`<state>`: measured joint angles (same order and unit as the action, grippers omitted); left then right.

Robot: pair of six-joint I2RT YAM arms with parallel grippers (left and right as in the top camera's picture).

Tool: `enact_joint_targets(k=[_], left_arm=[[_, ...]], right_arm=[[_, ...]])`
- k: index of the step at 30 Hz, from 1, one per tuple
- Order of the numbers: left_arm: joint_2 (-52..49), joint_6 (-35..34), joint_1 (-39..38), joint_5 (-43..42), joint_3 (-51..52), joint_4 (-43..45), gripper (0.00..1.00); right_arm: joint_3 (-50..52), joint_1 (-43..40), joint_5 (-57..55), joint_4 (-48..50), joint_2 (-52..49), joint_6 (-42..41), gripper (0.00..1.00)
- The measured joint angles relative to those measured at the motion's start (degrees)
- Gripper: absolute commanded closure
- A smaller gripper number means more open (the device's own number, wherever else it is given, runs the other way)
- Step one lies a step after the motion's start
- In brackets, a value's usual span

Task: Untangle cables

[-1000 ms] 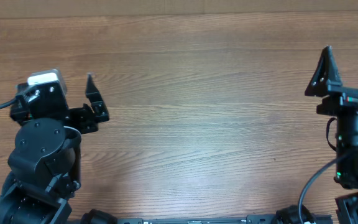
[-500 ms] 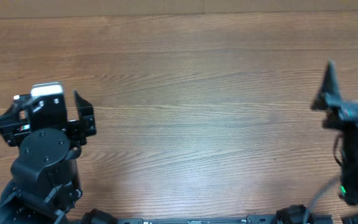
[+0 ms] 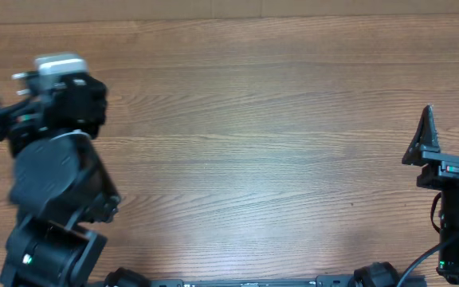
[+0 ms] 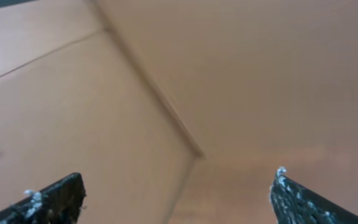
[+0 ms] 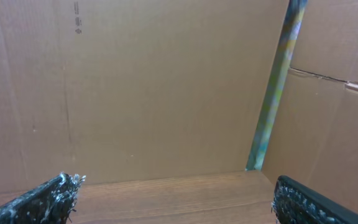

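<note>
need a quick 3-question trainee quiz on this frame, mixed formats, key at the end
1. True or false: thin black cables lie on the wooden table in the overhead view.
2. In its wrist view, the left gripper is: A) open, nothing between the fingers; B) shut on a cable; C) shut, empty.
3. Short answer: what material is the wall that the right gripper faces in its wrist view?
Key: 1 false, the cables that show are on the arms. 2 A. 3 cardboard.
</note>
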<state>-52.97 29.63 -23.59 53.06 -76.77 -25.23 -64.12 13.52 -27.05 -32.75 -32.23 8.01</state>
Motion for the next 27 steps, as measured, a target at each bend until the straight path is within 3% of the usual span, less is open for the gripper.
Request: enact_joint_targets(k=[5,13,17,27], left_arm=[[1.4,0.3,0.3,-5.4,3.3,-9.5,0.12],[15.3,-3.1,10.2,-8.3,11.9,-10.1,0.13],[17.9,-6.6,11.3,-8.5,13.4,-10.3,0.13],[17.1,-9.3,11.3,-10.5,14.0,-8.7,0.01]], right_arm=[[0.0,0.0,0.0,0.2,0.3,0.0,0.0],[0.0,-0.7,0.0,-0.7,6.6,0.0,0.0],[0.0,-1.9,0.0,-0.7,7.3,0.0,0.0],[0.0,-2.2,0.0,-0.7,7.2,0.0,0.0]])
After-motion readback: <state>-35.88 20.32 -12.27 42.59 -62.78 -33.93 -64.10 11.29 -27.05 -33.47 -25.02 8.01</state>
